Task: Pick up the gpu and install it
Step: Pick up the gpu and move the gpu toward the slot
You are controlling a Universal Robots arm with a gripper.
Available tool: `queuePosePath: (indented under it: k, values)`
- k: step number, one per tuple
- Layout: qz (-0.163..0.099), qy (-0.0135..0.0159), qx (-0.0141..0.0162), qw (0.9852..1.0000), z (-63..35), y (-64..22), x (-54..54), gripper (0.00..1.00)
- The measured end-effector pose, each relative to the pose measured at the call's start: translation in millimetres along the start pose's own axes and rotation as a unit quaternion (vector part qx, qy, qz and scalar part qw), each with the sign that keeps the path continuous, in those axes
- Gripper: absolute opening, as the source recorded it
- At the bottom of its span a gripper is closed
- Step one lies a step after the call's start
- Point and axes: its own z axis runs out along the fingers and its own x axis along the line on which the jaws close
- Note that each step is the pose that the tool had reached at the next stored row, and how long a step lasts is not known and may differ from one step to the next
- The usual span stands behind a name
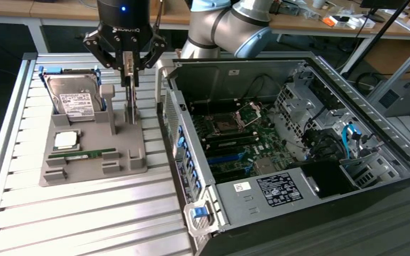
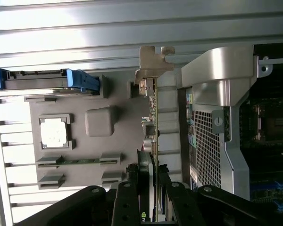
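Looks like a robotics lab or test workshop. Has a slatted aluminium bench [image 1: 84,218] bearing an open desktop computer case [image 1: 234,80] with its motherboard [image 1: 237,133] exposed. Keeps parts sorted in a grey moulded fixture [image 1: 84,170] beside it: a hard drive [image 1: 73,98], a processor [image 1: 66,140], a memory stick [image 1: 84,154], an upright gpu [image 1: 132,109]. Includes a jointed grey-and-blue robot arm [image 1: 226,26] with a black gripper [image 1: 129,80] over that fixture. Shows wooden desks [image 1: 312,24] cluttered with small gear behind, plus aluminium profile framing [image 1: 404,69] at the exterior view's right.
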Motion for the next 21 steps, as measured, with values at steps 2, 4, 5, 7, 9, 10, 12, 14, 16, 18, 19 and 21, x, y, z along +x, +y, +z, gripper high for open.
queuePosePath:
  k: [2,4,5,7,9,10,12,14,16,18,19,21]
  values:
    - [0.000,0.0000,0.0000,1.0000,-0.8,0.0,0.0,0.27]
    - [0.000,0.0000,0.0000,1.0000,-1.7,0.0,0.0,0.27]
    - [0.000,0.0000,0.0000,1.0000,-2.2,0.0,-0.1,0.27]
    - [0.000,0.0000,0.0000,1.0000,-3.6,-0.1,-0.1,0.27]
    - [0.000,0.0000,0.0000,1.0000,-4.5,-0.1,-0.1,0.27]
    - [0.000,0.0000,0.0000,1.0000,-4.9,-0.1,-0.1,0.27]
    - [0.000,0.0000,0.0000,1.0000,-5.7,-0.1,-0.2,0.27]
    - [0.000,0.0000,0.0000,1.0000,-6.4,-0.1,-0.2,0.27]
    - [0.000,0.0000,0.0000,1.0000,-7.0,-0.2,-0.2,0.27]
    - [0.000,0.0000,0.0000,1.0000,-7.6,-0.2,-0.2,0.27]
    - [0.000,0.0000,-0.0001,1.0000,-7.9,-0.2,-0.2,0.27]
    - [0.000,0.0000,0.0000,1.0000,-8.8,-0.2,-0.3,0.27]
